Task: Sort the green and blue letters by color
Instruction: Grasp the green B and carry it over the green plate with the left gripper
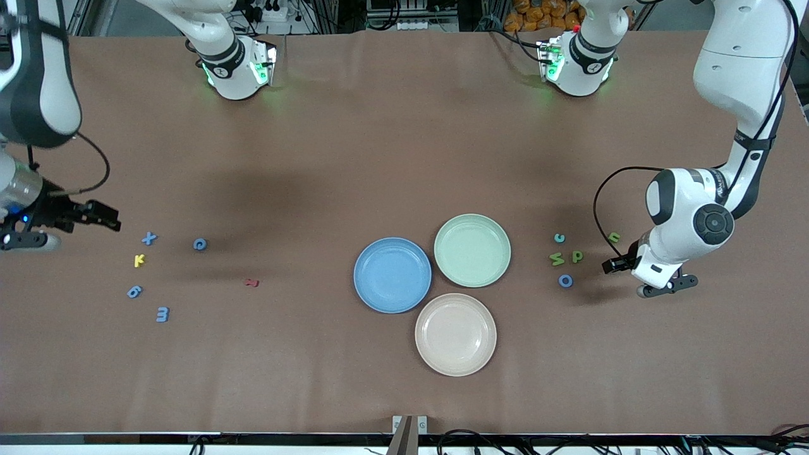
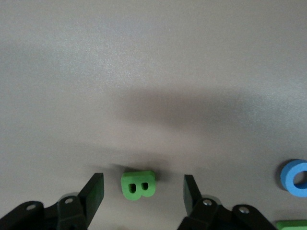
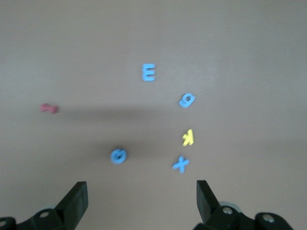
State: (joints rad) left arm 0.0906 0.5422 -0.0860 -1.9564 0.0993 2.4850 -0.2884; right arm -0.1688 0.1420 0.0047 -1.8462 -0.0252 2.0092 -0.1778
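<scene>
A green B (image 2: 138,184) lies on the table between the open fingers of my left gripper (image 2: 143,178), touching neither. That gripper (image 1: 612,265) hangs low at the left arm's end, beside a green M (image 1: 556,258), a green P (image 1: 577,256), another green letter (image 1: 614,237), a blue c (image 1: 559,238) and a blue O (image 1: 565,280) (image 2: 297,177). My right gripper (image 1: 107,218) (image 3: 141,184) is open and empty above the right arm's end. Near it lie a blue X (image 1: 148,238), a blue round letter (image 1: 200,244), a blue 6 (image 1: 134,291) and a blue 3 (image 1: 162,314).
Three empty plates sit mid-table: blue (image 1: 392,275), pale green (image 1: 472,249) and beige (image 1: 455,333), the beige one nearest the front camera. A yellow K (image 1: 139,260) lies among the blue letters. A small dark red letter (image 1: 251,282) lies toward the plates.
</scene>
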